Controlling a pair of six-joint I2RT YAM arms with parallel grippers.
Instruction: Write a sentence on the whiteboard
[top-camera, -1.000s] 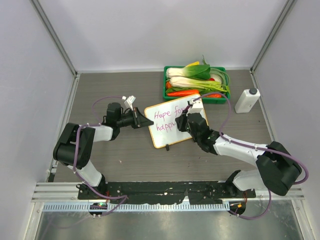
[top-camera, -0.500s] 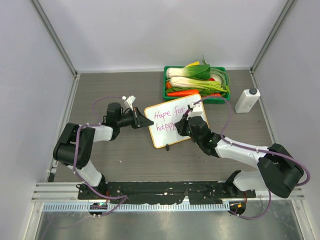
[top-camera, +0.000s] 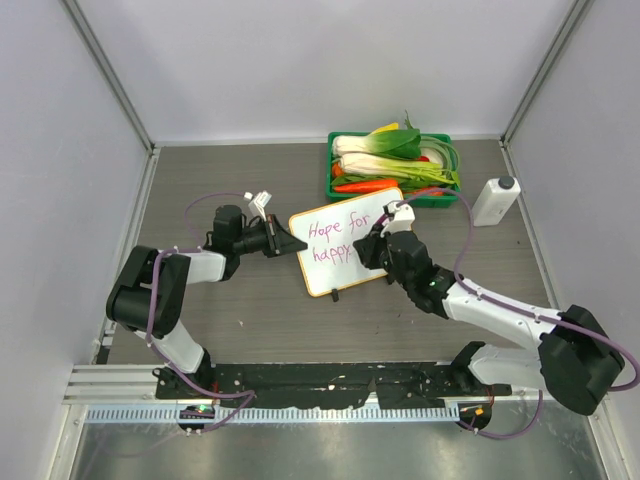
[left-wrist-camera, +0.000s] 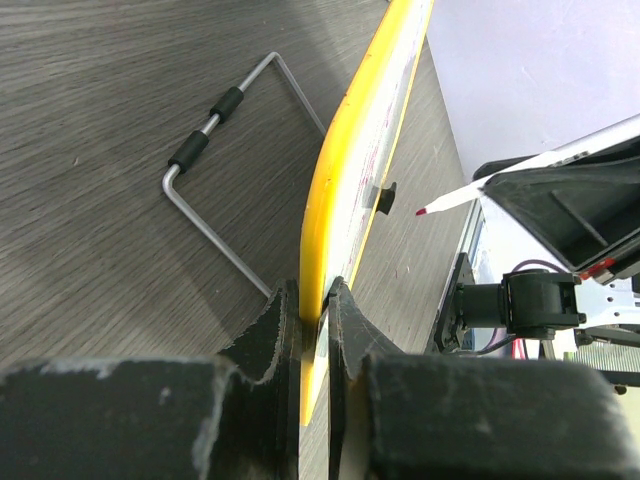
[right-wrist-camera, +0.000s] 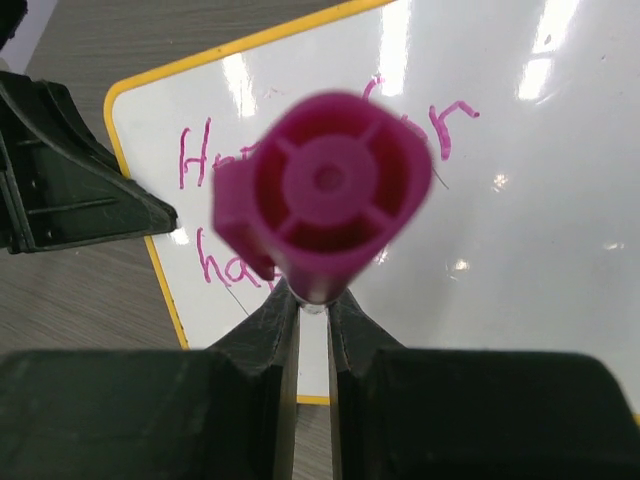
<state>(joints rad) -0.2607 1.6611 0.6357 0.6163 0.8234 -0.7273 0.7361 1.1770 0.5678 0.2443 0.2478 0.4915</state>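
While the left claw (top-camera: 298, 245) is pinching the whiteboard (top-camera: 325, 275) at its 9 o'clock edge, the right claw (top-camera: 365, 248) is hanging over the board's 3 o'clock half with a marker (right-wrist-camera: 325, 195) clamped between its fingers. In the top view the whiteboard is sitting near the middle of the table (top-camera: 250, 320). The sentence (top-camera: 337, 228) is showing in pink, "Hope for" on the upper line and "happy" on the lower. The lower line is running up to the right claw, past which nothing can be read.

In the left wrist view both fingers (left-wrist-camera: 270, 330) are pressing on the yellow rim from either side, and the board is showing edge-on, running off toward 12 o'clock. A wire stand (left-wrist-camera: 215, 190) with two black sleeves is lying on the table at 10 o'clock of those fingers, behind the board. The marker's tip is pointing in from 3 o'clock and appearing just off the writing face, near a small black clip (left-wrist-camera: 382, 196).

In the right wrist view the marker's magenta butt end is covering the middle of the writing, and the two fingers are gripping its shaft at 6 o'clock.

A green tray (top-camera: 332, 178) of vegetables is sitting at 1 o'clock of the board, just beside its far corner. A white bottle (top-camera: 494, 200) is standing at 2 o'clock, apart from it.
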